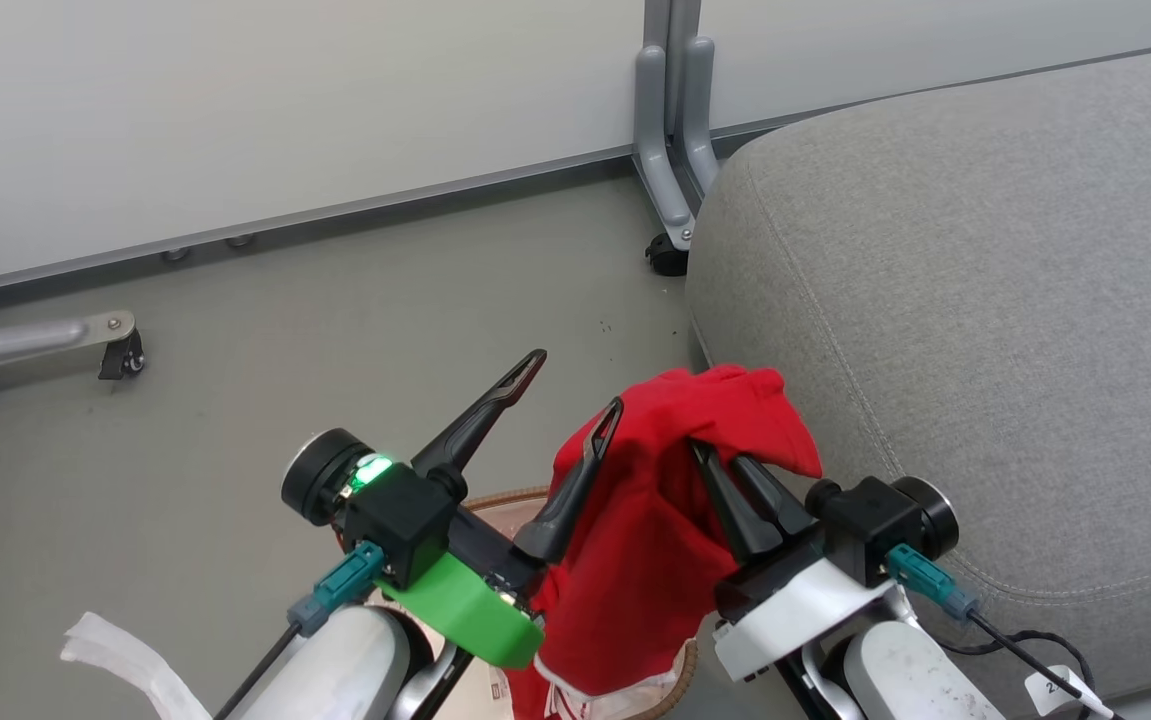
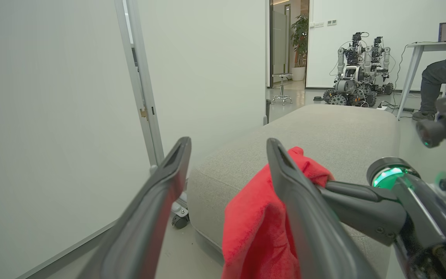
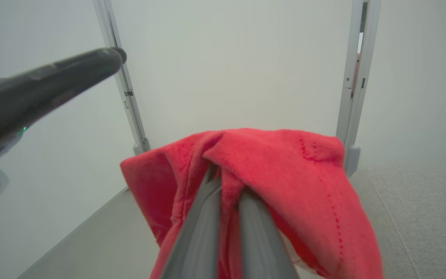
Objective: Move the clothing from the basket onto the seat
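The red clothing [image 1: 655,540] hangs in the air beside the seat's left edge, its lower end trailing down to the basket, of which a bit of brown rim [image 1: 505,497] shows. My right gripper [image 1: 718,452] is shut on the clothing's top fold; in the right wrist view its fingers [image 3: 207,221] vanish into the clothing [image 3: 284,162]. My left gripper [image 1: 575,383] is open, nothing between its fingers, one finger lying against the fabric's left side. In the left wrist view the left gripper [image 2: 228,140] frames the clothing [image 2: 253,228] and the grey seat [image 2: 323,131]. The seat [image 1: 985,300] lies to the right.
A white partition wall runs along the back, with grey castered feet [image 1: 670,200] near the seat's corner and another caster [image 1: 121,355] at far left. Beyond the seat stand other robots [image 2: 356,69] and a seated person [image 2: 439,73] at a desk. A white strip [image 1: 125,655] lies lower left.
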### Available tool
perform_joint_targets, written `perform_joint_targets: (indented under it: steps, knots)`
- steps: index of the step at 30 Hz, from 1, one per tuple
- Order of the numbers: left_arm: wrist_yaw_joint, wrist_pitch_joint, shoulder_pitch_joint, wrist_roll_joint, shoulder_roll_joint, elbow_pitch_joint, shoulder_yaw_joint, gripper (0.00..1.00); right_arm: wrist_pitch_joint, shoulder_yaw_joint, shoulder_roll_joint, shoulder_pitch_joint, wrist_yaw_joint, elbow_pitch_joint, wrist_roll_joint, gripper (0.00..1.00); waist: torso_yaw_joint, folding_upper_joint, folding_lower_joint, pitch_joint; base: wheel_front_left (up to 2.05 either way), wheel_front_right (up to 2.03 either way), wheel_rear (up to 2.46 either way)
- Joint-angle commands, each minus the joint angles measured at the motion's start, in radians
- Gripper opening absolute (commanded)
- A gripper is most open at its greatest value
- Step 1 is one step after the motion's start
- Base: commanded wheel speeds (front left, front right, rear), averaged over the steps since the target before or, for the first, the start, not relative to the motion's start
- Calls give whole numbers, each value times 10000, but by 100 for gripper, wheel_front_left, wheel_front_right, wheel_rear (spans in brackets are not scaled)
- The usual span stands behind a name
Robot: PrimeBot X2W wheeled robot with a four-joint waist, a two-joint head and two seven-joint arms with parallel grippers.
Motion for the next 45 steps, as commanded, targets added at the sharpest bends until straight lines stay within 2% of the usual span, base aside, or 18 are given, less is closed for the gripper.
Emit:
perform_joint_targets:
  steps: [1, 8, 14, 20, 31, 40, 45]
  knots:
    - [-44, 35, 95, -22, 82, 14, -20, 100, -35, -29, -21, -28, -17, -63, -41, 0, -12, 0, 0, 26, 0, 0, 0]
    - [-44, 85, 79, -156, 170, 9, -95, 100, -35, -120, -21, -78, -17, -180, -110, 0, -85, 0, 0, 167, 0, 0, 0]
    - [-32, 40, 141, -202, 346, 61, -189, 100, -35, -268, -21, -153, -17, -385, -174, 0, -434, 0, 0, 354, 0, 0, 0]
    - [-6, -46, 187, -134, 513, 227, -330, 100, -35, -512, -19, -149, -17, -695, -372, 0, -1183, 0, 0, 582, 0, 0, 0]
    - [17, -320, 207, 129, 812, 471, -622, 100, -35, -1415, -18, 145, -17, -1844, -687, 0, -2962, 0, 0, 1319, 0, 0, 0]
    - [-22, -485, 314, 351, 1456, 58, -1067, 100, -35, -1980, -9, 610, -17, -2856, -495, 0, -4200, 0, 0, 2137, 0, 0, 0]
    - [-31, -509, 372, 383, 1982, -373, -1368, 100, -35, -2277, -7, 755, -17, -3330, -244, 0, -4557, 0, 0, 2812, 0, 0, 0]
